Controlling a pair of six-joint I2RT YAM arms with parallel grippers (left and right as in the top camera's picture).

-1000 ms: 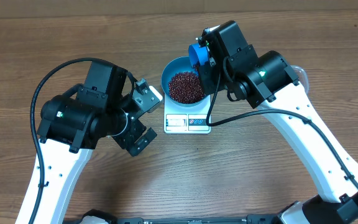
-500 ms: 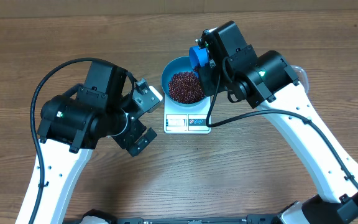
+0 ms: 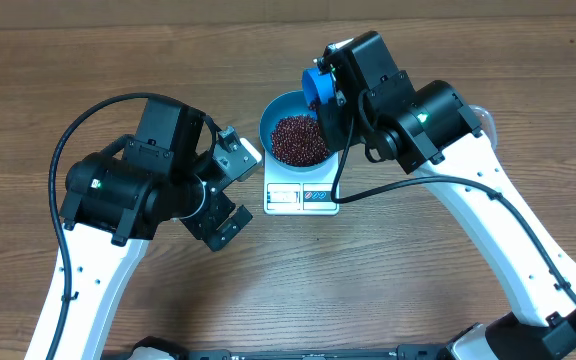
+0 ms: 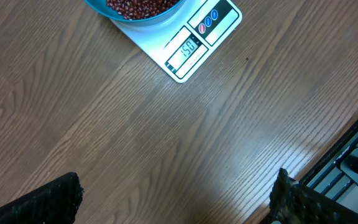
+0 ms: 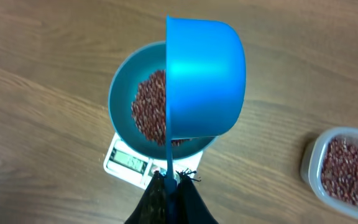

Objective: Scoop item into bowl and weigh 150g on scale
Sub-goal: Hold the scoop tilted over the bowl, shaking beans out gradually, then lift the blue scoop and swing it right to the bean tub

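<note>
The blue bowl stands on the white scale, holding a heap of red-brown beans. My right gripper is shut on the thin handle of a blue measuring scoop. The scoop is tipped on its side above the bowl's far-right rim, and I cannot see inside it. The scale's display appears to read 150. My left gripper is open over bare wood, to the left of the scale, with nothing between its fingers.
A clear plastic tub with more beans sits on the table to the right of the scale. From overhead it is mostly hidden under the right arm. The table's front edge and a black rail lie well away from the left gripper.
</note>
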